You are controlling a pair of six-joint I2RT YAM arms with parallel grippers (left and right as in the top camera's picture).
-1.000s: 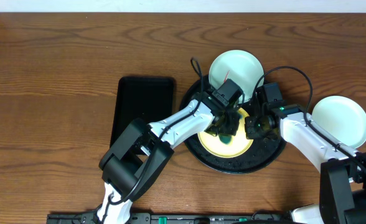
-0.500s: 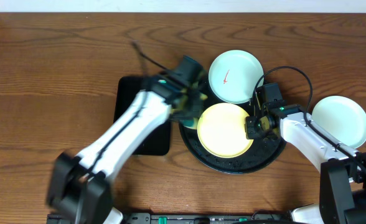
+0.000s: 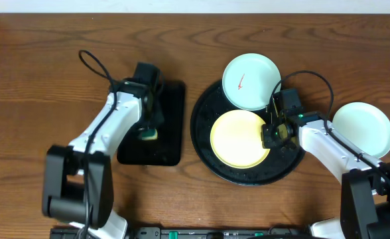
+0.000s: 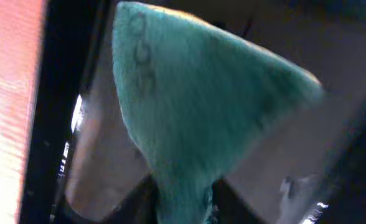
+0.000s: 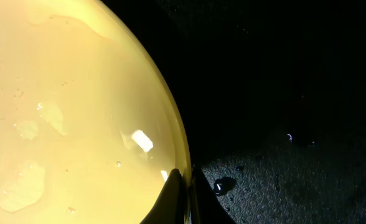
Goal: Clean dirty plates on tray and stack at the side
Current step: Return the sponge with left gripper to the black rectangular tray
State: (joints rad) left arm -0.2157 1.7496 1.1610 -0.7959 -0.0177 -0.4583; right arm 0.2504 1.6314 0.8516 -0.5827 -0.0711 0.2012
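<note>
The left gripper (image 3: 148,125), grip unclear, has taken the green sponge (image 4: 195,124) to the black rectangular tray (image 3: 172,106) left of the round glossy black tray (image 3: 203,116), where the right gripper (image 5: 184,180) pinches the wiped-looking pale yellow plastic plate (image 3: 238,138).

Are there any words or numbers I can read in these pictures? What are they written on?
No text here can be read.
On the green sponge: faint stamped marks, too blurred to read.
On the mint plate: only a red streak, not a letter.
On the yellow plate: nothing written.
</note>
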